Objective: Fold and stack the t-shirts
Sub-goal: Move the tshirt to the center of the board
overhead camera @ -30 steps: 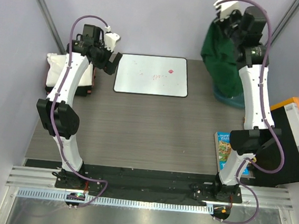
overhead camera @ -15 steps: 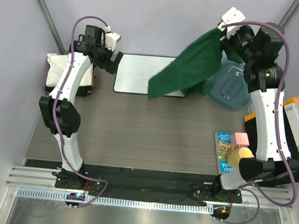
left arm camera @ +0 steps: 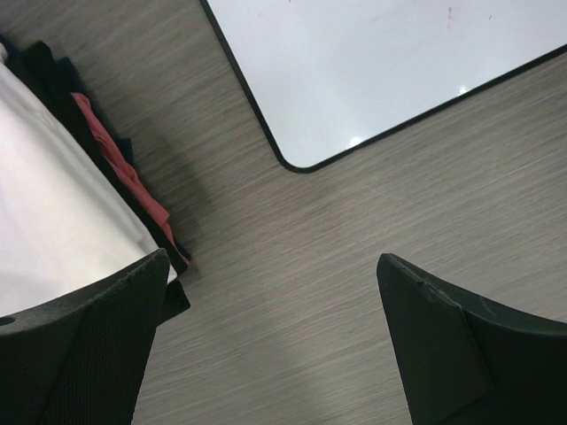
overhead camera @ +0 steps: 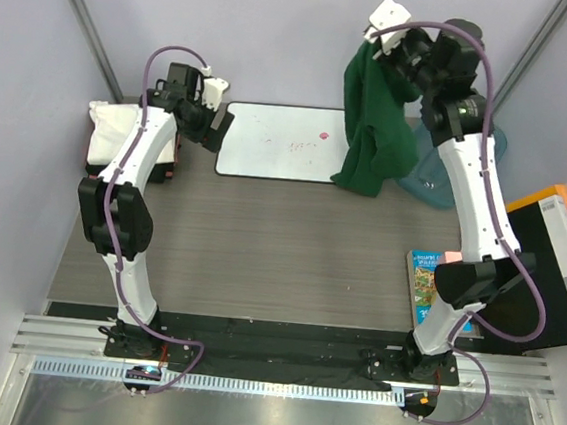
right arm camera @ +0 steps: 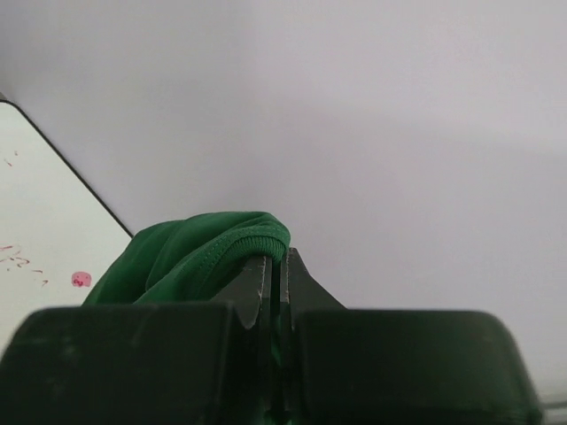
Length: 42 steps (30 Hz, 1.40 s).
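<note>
T-shirts, dark green item [overhead camera: 377, 131]: you have it hanging from the right pincer [overhead camera: 395, 44], raised over the far right of the surface [overhead camera: 281, 242], its lower folds overlapping the right edge of the white board [overhead camera: 288, 143] and part of the teal tub [overhead camera: 443, 178] in the top view; whether the hem touches the surface cannot be told. Right pincer: fingers pressed together on a bunched edge of the green cloth. T-shirts, folded stack [overhead camera: 120, 137]: far left of the surface, white shirt [left arm camera: 53, 221] on top, black and red layers beneath. Left pincer [overhead camera: 216, 126]: spread wide, holding nothing, poised above the bare surface between the stack and the board's near-left corner.
</note>
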Each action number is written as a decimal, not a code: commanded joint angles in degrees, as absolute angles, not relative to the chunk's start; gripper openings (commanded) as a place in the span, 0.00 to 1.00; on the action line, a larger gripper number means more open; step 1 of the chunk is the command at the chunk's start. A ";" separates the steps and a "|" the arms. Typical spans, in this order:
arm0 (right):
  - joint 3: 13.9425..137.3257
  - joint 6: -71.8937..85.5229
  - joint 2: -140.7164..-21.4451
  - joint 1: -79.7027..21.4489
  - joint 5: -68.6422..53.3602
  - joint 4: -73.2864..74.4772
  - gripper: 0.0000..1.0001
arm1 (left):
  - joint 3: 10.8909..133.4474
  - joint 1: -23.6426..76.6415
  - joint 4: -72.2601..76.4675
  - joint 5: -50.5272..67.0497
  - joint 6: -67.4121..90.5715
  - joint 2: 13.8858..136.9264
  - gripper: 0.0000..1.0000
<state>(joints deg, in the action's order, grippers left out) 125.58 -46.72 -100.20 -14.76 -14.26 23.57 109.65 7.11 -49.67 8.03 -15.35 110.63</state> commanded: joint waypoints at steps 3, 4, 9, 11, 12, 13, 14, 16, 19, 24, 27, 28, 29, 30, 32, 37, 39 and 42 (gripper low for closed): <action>134.99 -51.85 -103.52 -22.76 -13.19 16.63 0.01 | 107.32 7.21 -45.35 5.01 -14.94 106.79 1.00; 136.31 -52.46 -104.14 -24.42 -12.57 16.00 0.01 | 107.05 7.21 -45.09 5.01 -14.94 106.61 1.00; 142.21 -55.37 -106.35 -27.94 -7.57 7.40 0.01 | 104.07 7.21 -42.72 4.22 -14.86 104.85 1.00; 142.82 -55.98 -106.26 -28.56 -5.81 2.67 0.01 | 103.54 7.21 -42.19 3.96 -14.16 104.77 1.00; 143.43 -55.81 -106.26 -28.56 -5.54 1.94 0.01 | 103.36 7.21 -41.75 3.69 -13.89 104.85 1.00; 143.52 -55.90 -106.09 -28.56 -4.84 0.98 0.01 | 103.36 7.21 -41.66 3.52 -13.71 104.94 1.00; 143.35 -55.90 -105.74 -28.48 -3.35 -1.64 0.01 | 103.36 7.21 -41.14 3.43 -13.54 105.03 1.00; 141.43 -55.99 -104.42 -28.04 -2.03 -1.32 0.01 | 103.79 7.21 -40.96 3.25 -13.01 105.55 1.00; 127.01 -52.83 -97.60 -23.48 -2.89 2.02 0.01 | 104.68 7.21 -41.04 2.81 -12.92 106.43 1.00; 94.80 -52.10 -87.64 -14.87 -7.29 8.43 0.01 | 105.38 7.21 -41.75 2.81 -13.80 107.92 1.00; 73.79 -59.90 -84.12 -14.59 -6.68 11.77 0.18 | 105.64 7.21 -42.80 3.86 -14.24 108.46 1.00; 66.00 -62.12 -83.94 -14.59 -5.64 12.73 0.69 | 105.73 7.21 -43.32 4.82 -14.67 108.98 1.00; 63.40 -62.92 -84.37 -14.68 -4.75 13.18 0.84 | 105.73 7.21 -44.11 5.27 -14.94 109.07 1.00; 61.28 -63.19 -84.90 -14.68 -4.14 13.88 0.95 | 105.73 7.21 -44.73 5.97 -15.20 109.33 1.00; 61.96 -62.06 -85.69 -14.68 -2.55 14.85 1.00 | 105.30 7.21 -45.78 7.46 -16.26 109.51 1.00; 75.39 -55.65 -86.31 -15.81 -6.58 23.33 1.00 | 99.51 7.82 -47.20 13.27 -23.27 108.64 1.00; 79.78 -55.20 -85.96 -17.57 -9.05 26.88 1.00 | 94.34 9.57 -45.45 10.56 -28.20 107.67 1.00; 79.55 -57.48 -84.73 -21.70 -8.70 29.00 1.00 | 86.79 11.85 -42.81 9.41 -38.12 105.39 1.00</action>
<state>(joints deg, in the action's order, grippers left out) 76.58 -57.43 -89.78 -16.86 -6.00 25.54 94.78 8.60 -44.29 8.84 -24.93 109.10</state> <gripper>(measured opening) 0.995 0.996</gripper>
